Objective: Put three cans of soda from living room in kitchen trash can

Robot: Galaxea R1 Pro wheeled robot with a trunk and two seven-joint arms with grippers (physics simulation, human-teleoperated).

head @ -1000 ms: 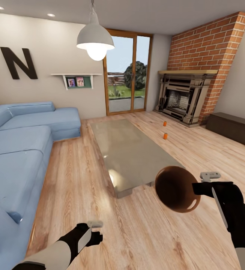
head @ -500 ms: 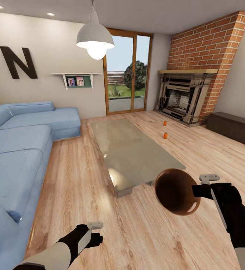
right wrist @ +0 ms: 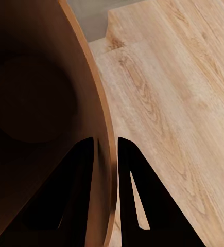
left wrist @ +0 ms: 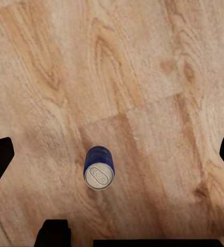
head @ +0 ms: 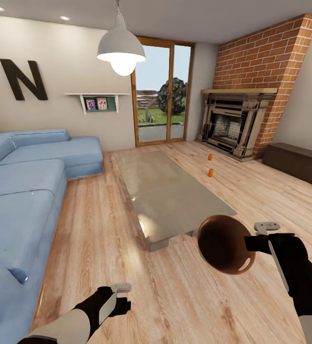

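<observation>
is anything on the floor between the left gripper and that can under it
Nothing visible does. In the left wrist view the can stands upright on bare wood floor, and the left gripper hangs open above it with only air between.

The room is bright and evenly lit, daylight coming through the far glass door (head: 164, 93) and a lit hanging lamp (head: 121, 50) glaring off the glass table (head: 167, 191), with soft shadows, crisp focus and straight lines stretched toward the picture's edges.
</observation>
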